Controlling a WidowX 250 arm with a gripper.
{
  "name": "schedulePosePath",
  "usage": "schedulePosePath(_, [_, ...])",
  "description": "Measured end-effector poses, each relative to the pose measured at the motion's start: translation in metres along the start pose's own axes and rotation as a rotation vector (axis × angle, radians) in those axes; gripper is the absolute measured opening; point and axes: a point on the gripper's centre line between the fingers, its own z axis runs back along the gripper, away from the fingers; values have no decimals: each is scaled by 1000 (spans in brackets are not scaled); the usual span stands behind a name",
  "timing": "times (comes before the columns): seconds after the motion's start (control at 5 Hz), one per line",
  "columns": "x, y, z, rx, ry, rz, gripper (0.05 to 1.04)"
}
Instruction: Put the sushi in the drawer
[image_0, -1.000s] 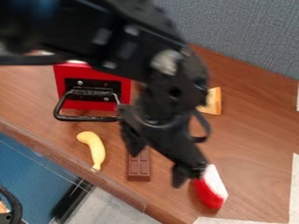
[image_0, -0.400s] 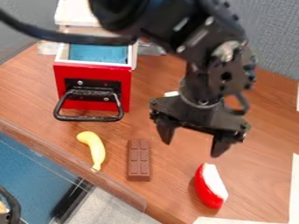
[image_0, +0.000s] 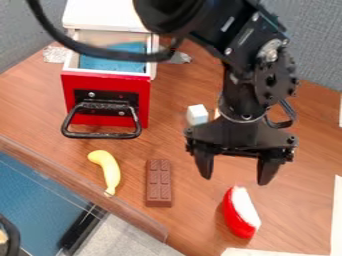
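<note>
My gripper (image_0: 236, 179) hangs over the right half of the table, open, its two fingers pointing down with nothing between them. Just below it on the wood lies the sushi (image_0: 240, 212), a red piece with a white top, apart from the fingers. At the upper left stands the drawer (image_0: 105, 95), with a red front and a black handle. It is pulled out, and its blue inside shows from above, partly crossed by a black cable.
A yellow banana (image_0: 107, 169) and a brown chocolate bar (image_0: 159, 183) lie between the drawer and the sushi. A white block (image_0: 197, 114) is left of the arm. The table edge (image_0: 80, 187) runs along the lower left, and a grey wall (image_0: 314, 45) stands behind.
The gripper has moved right, off the chocolate and sushi, and turned so both fingers face down. The arm no longer covers the drawer's inside. Drawer, sushi, banana and chocolate have stayed put.
</note>
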Motion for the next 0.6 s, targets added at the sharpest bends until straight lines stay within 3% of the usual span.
schedulePosePath(0.2, [-6,-3,-8,-13,46,46,1001])
schedulePosePath(0.6, [-13,0,-31,7,79,96,1001])
